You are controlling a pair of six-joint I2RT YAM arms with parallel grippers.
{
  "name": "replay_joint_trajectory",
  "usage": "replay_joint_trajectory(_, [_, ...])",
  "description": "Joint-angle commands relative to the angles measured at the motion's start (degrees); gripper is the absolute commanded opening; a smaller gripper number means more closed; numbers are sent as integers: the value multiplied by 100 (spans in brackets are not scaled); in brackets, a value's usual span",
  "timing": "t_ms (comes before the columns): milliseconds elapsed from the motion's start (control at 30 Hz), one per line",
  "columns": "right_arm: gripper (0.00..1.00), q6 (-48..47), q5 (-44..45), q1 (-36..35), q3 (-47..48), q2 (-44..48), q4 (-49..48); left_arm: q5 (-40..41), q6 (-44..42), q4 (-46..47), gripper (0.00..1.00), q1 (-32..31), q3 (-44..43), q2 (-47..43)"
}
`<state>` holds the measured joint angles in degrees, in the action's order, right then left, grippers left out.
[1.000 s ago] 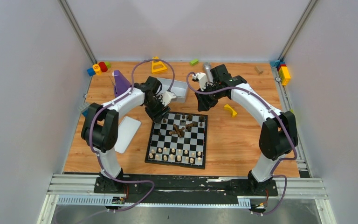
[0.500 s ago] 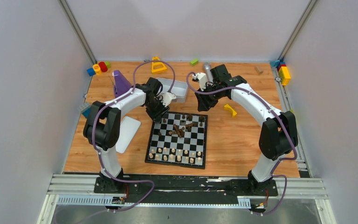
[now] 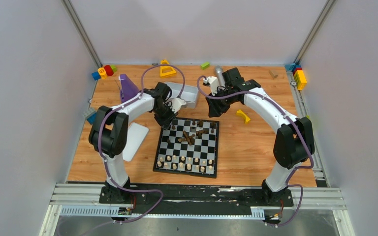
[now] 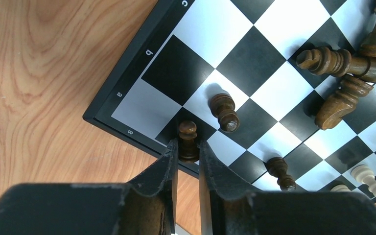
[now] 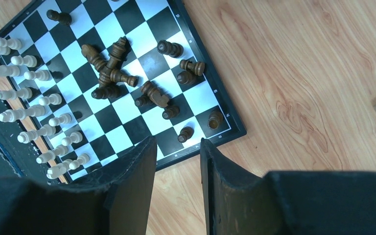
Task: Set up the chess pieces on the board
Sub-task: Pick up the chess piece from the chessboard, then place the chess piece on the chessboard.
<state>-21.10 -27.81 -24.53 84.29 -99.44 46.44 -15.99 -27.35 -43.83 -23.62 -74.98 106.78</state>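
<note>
The board [image 3: 197, 148] lies in the middle of the table. Two rows of pale pieces [image 3: 187, 162] stand along its near edge. Dark pieces [image 3: 191, 135] lie toppled in a heap on its far half, with a few standing around them. My left gripper [image 3: 166, 121] is at the board's far left corner. In the left wrist view its jaws [image 4: 188, 147] are shut on a dark pawn [image 4: 187, 133] that lies tipped over next to the corner square. Another dark pawn [image 4: 225, 112] stands one square away. My right gripper [image 5: 178, 147] hangs open and empty above the board's far right edge [image 5: 210, 142].
A white tray [image 3: 186, 94] sits behind the left gripper and a white lid [image 3: 134, 140] lies left of the board. A purple cone [image 3: 127, 86], a yellow block [image 3: 243, 116], a grey cylinder [image 3: 219, 73] and coloured toy blocks [image 3: 103, 72] are scattered along the table's far side.
The left gripper's jaws have closed in onto the dark pawn at the board's corner. The right arm has not moved.
</note>
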Motion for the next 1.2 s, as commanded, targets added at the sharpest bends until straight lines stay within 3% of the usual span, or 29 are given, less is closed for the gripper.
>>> replay_joint_trajectory(0, [39,2,-511,28,384,149,-124,-293,36,137,13,208,60,-456])
replay_joint_trajectory(267, [39,738,-2315,18,920,-219,-533,-1149,-33,552,9,358,392,-1546])
replay_joint_trajectory(667, [40,2303,-4008,-117,1547,-1408,-1409,-2413,15,1065,10,320,727,-2706])
replay_joint_trajectory(1167, [44,2857,-4318,-545,1916,-1988,-1602,-2260,-25,961,11,111,657,-2676])
